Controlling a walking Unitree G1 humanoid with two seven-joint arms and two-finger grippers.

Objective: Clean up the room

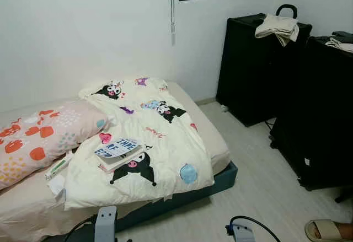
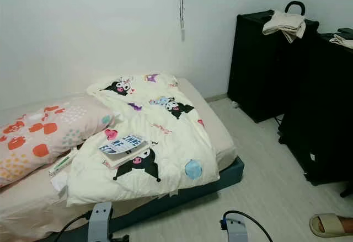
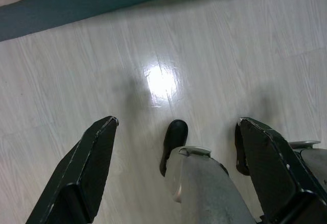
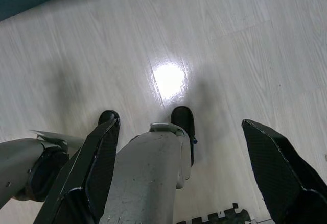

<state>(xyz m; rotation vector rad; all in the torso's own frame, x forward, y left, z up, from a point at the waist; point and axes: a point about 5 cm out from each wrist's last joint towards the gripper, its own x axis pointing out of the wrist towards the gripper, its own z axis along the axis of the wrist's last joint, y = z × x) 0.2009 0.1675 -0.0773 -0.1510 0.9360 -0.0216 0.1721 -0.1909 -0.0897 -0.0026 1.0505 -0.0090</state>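
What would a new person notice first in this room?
Probably the cream cartoon-print duvet rumpled across the low bed, with a book lying on it. Beside it lies a pillow with orange spots. At the right stand black cabinets with folded cloth on top.

Silver arms, black cables; each hand (image 3: 173, 173) has 2 black fingers (image 4: 97, 173).

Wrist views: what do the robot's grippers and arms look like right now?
Left gripper and right gripper each have two long, flat, matte black fingers with scuffed edges. In the head views the arms show silver-grey housings trailing black cables; the right one carries a small blue connector.
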